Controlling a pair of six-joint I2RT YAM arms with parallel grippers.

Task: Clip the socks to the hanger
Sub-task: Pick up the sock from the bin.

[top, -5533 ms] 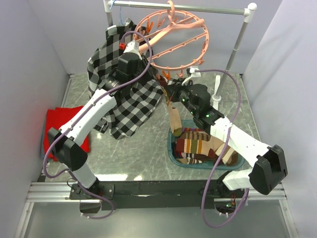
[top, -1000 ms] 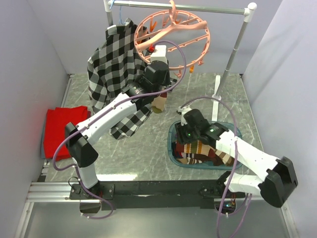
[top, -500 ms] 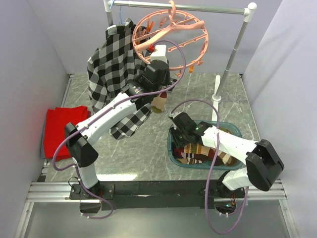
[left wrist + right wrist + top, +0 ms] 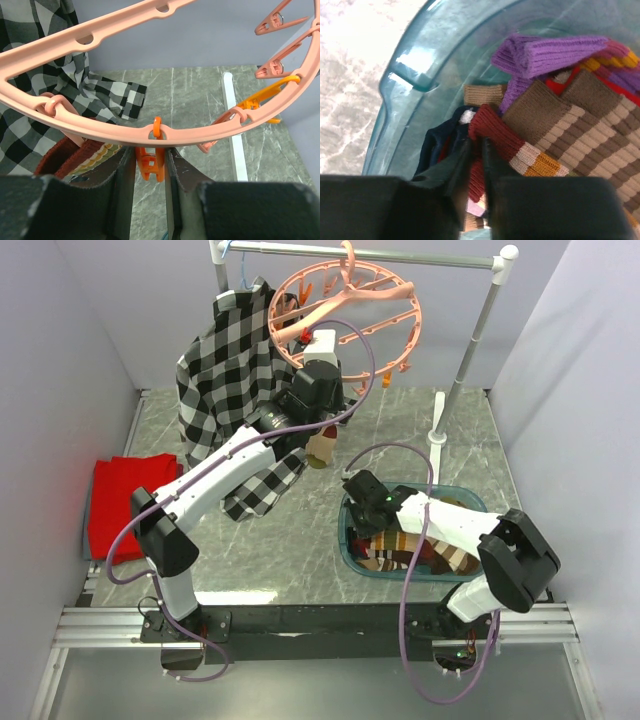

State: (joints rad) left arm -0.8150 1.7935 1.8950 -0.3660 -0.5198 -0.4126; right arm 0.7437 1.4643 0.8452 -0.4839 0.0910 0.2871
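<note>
The salmon-pink hanger [image 4: 400,300] hangs from the rail, and its ring [image 4: 210,131] crosses the left wrist view. My left gripper [image 4: 322,390] [image 4: 150,152] is shut on an orange clip [image 4: 150,167] dangling from that ring. A striped sock [image 4: 75,155] lies against its left finger and hangs below it [image 4: 320,448]. Several more socks [image 4: 420,550] lie piled in a teal basin [image 4: 470,502]. My right gripper [image 4: 362,502] [image 4: 476,145] reaches into the basin's left end, shut on the cuff of a maroon sock [image 4: 500,132].
A black-and-white plaid shirt [image 4: 225,370] hangs off the rail's left end. A red cloth [image 4: 115,500] lies at the table's left edge. The grey rail [image 4: 400,255] and its right post [image 4: 470,350] stand at the back. Purple and brown striped socks [image 4: 590,115] fill the basin [image 4: 420,65].
My right gripper has moved down into the basin, and its jaws have come together on the maroon sock's cuff. The left arm and hanger have stayed put.
</note>
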